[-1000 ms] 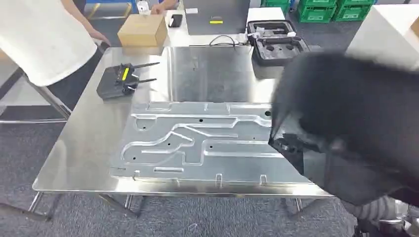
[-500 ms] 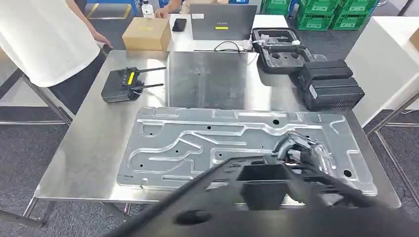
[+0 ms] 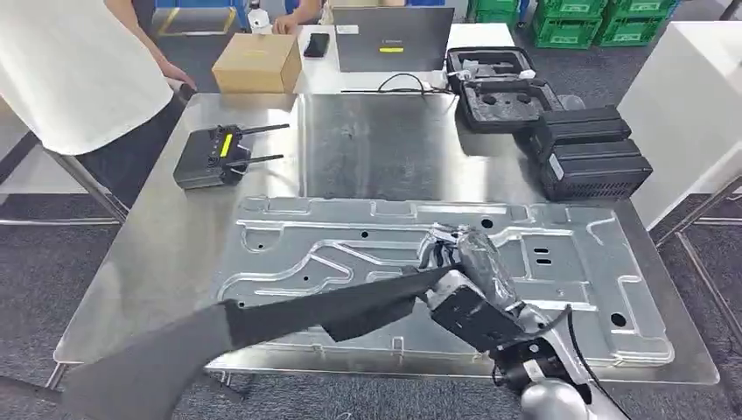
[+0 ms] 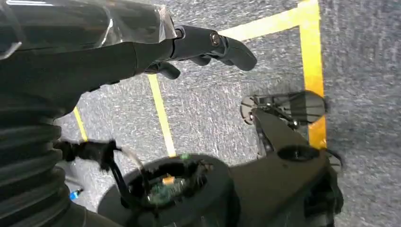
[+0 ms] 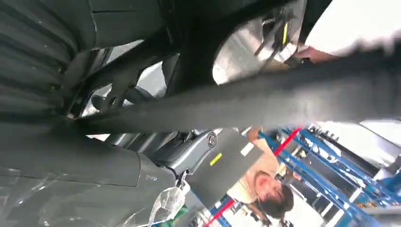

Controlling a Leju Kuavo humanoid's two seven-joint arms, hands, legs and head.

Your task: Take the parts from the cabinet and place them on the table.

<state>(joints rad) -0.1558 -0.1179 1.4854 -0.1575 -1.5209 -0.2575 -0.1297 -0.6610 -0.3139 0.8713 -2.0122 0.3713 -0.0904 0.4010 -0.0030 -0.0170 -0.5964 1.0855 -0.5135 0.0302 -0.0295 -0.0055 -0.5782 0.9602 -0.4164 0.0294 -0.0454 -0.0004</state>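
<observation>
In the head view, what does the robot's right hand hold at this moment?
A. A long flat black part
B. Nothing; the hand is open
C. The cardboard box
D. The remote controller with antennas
A: the right hand grips one end of the long black part, which reaches out over the metal plate on the table.

Metal plate (image 3: pixel 367 254) lies at the worktop's (image 3: pixel 166 262) centre; remote controller (image 3: pixel 206 157) at ten o'clock, battery boxes (image 3: pixel 591 157) at two, cardboard box (image 3: pixel 254 63) beyond at eleven.
</observation>
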